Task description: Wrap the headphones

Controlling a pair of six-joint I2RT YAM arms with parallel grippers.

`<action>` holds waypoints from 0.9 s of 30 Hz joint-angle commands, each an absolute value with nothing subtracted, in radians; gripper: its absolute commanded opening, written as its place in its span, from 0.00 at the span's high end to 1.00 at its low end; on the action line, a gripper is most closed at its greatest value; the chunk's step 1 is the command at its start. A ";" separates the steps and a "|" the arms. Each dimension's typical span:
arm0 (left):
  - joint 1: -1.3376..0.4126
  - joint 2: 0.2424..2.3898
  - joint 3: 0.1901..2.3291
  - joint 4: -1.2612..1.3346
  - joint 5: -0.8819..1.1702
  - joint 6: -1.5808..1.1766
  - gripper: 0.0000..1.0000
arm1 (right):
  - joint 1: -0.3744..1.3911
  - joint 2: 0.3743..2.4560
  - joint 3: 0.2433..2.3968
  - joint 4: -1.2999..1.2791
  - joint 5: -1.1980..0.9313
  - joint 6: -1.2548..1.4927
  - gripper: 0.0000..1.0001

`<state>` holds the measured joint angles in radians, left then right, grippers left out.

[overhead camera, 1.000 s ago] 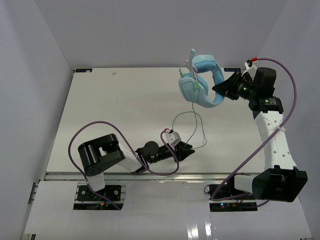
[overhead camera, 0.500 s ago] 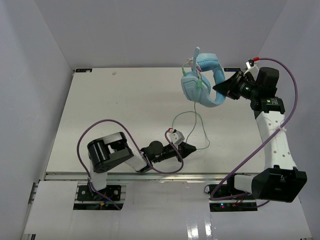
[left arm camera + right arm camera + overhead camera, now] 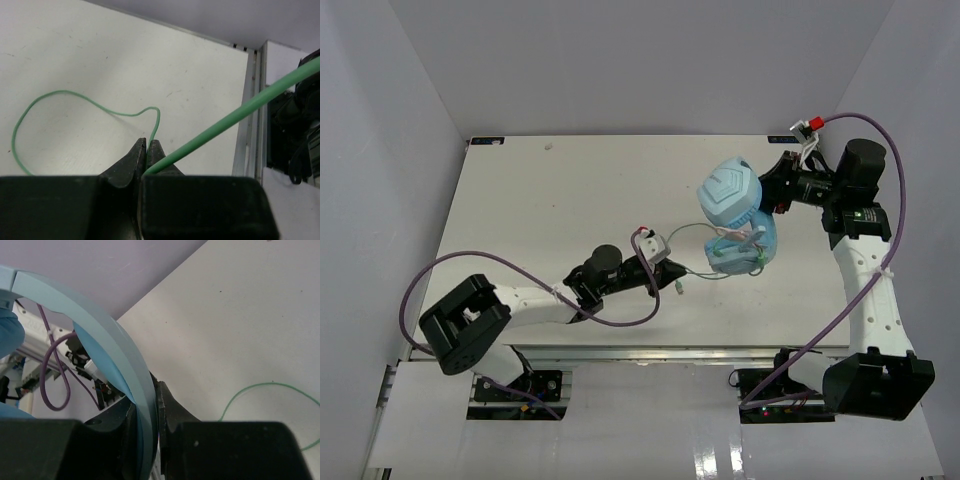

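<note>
The step in hand was judged to be the winding of the cable onto the headset. The light blue over-ear headphones with padded cups (image 3: 730, 200) were found at the right of the white table (image 3: 540, 210), apparently held clear of it. Their curved headband (image 3: 120, 355) was clamped between the closed jaws of the right gripper (image 3: 150, 410). The thin pale green cable (image 3: 65, 93) was pinched between the closed jaws of the left gripper (image 3: 148, 150), near its free end. The plug itself could not be made out with certainty. The left gripper stood near the lower cup, to its left, with a short run of cable between them. A slack loop was noted on the table. Some green strands appeared to lie across the lower cup already. The next move was judged to call for the cable to be carried round the headphones under light tension, with the headband held firm.
</note>
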<state>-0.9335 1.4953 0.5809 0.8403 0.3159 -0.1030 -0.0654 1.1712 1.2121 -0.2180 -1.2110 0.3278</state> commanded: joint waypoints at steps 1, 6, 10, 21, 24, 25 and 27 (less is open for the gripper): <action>-0.871 1.394 0.692 0.467 0.402 0.039 1.00 | -0.067 1.106 1.268 -0.298 -1.332 0.140 0.92; -0.784 1.284 0.757 0.271 0.429 0.091 1.00 | -0.038 1.117 1.418 -0.704 -1.136 -0.262 0.92; -0.735 1.230 0.833 0.126 0.463 0.120 1.00 | -0.008 1.084 1.381 -0.764 -1.016 -0.388 0.92; -0.719 1.223 1.019 -0.266 0.450 0.170 1.00 | 0.222 1.002 1.215 -0.747 -0.554 -0.609 0.92; -0.718 1.224 1.044 -0.319 0.448 0.184 1.00 | 0.293 1.003 1.195 -0.738 -0.456 -0.644 0.92; -0.719 1.228 1.054 -0.337 0.447 0.186 1.00 | 0.310 1.005 1.190 -0.730 -0.422 -0.653 0.92; -0.718 1.236 1.081 -0.383 0.444 0.191 1.00 | 0.340 1.006 1.181 -0.714 -0.348 -0.675 0.92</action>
<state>-0.7277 1.2593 0.9980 -0.2582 0.4488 0.1633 0.2774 1.0209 1.1895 -0.7417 -0.5252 -0.6171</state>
